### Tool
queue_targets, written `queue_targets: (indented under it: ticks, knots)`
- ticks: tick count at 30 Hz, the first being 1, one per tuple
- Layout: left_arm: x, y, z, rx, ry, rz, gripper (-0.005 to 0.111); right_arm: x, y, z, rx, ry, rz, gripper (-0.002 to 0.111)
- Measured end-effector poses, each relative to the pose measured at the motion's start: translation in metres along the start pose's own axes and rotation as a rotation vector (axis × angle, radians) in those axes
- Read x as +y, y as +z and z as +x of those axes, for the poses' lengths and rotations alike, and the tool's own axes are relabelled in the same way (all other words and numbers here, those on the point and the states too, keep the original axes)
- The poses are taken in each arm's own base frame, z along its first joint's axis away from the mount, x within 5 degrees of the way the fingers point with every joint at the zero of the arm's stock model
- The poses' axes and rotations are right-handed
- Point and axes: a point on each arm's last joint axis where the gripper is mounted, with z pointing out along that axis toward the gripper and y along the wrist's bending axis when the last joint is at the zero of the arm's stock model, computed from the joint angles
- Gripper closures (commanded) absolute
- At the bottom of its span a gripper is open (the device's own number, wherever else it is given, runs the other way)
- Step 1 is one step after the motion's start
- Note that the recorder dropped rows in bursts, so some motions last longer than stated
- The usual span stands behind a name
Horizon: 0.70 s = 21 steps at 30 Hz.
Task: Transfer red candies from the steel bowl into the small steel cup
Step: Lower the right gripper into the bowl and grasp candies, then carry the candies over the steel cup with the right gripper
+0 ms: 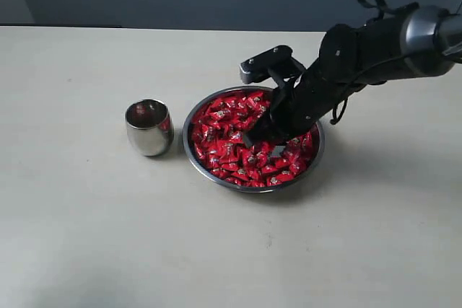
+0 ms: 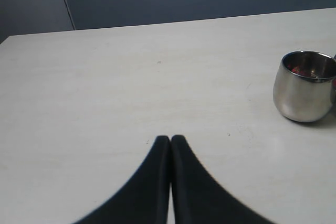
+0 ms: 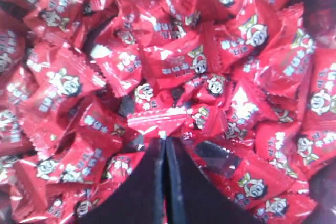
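Table: steel bowl of red candies

The only print I can find is on the small candies in shiny red crinkled wrappers, heaped under my right wrist camera. Each wrapper bears a round cartoon face, pale with dark eyes and a green-and-yellow top. Beside it runs a short row of white characters. The lettering is too blurred for me to read, so I can make out no brand or number. In the exterior view these marks are only pale specks.
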Motion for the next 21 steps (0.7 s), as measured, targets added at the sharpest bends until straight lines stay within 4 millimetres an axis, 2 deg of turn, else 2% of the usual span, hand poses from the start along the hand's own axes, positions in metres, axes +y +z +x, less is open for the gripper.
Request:
queue_targets:
  ticks: [5,10,15,18,21]
  knots:
    - [0.0,0.0,0.0,0.0,0.0,0.0,0.106,0.004,-0.027,-0.009,-0.058,-0.013,0.003,0.109]
    - [0.0,0.0,0.0,0.0,0.0,0.0,0.106,0.005,-0.046,-0.014,-0.104,-0.032,0.015,0.109]
    - [0.0,0.0,0.0,0.0,0.0,0.0,0.106,0.008,-0.056,-0.017,-0.137,-0.027,0.012,0.109]
    - [0.0,0.0,0.0,0.0,0.0,0.0,0.106,0.018,-0.058,-0.022,-0.17,-0.028,-0.006,0.109]
    - [0.0,0.0,0.0,0.0,0.0,0.0,0.106,0.035,-0.06,-0.031,-0.197,-0.075,-0.034,0.109]
